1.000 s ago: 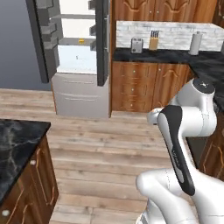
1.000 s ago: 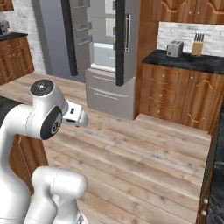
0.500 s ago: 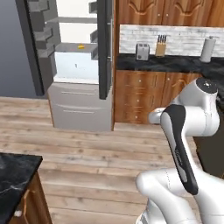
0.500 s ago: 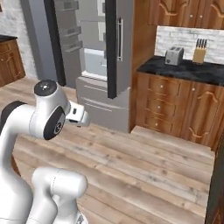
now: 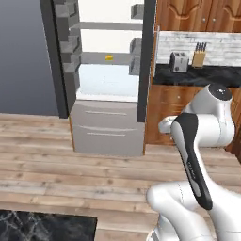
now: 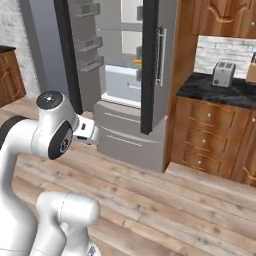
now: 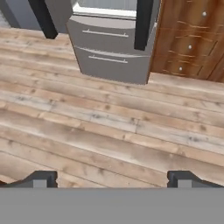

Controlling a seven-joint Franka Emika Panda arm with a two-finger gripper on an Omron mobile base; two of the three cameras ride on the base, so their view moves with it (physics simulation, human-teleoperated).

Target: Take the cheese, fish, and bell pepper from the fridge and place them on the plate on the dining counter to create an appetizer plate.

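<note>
1. The fingers (image 7: 39, 180) stand spread wide and hold nothing, pointed down at bare wooden floor (image 7: 109, 131).
2. Beyond them, farther off, the fridge (image 5: 108, 70) stands with both doors swung open; its grey drawers (image 7: 111, 50) sit at the bottom.
3. A small yellow-orange piece, the cheese (image 5: 109, 58), lies on a grey shelf inside, well apart from the fingers.
4. The right dark door (image 6: 150, 65), with its bar handle, juts out toward the robot.
5. To the right, a wood cabinet (image 6: 210, 140) carries a black worktop (image 6: 220, 90) with a toaster (image 5: 179, 61) and a knife block (image 5: 199, 54).
6. A black marble corner of the dining counter (image 5: 42, 228) shows near left.
</note>
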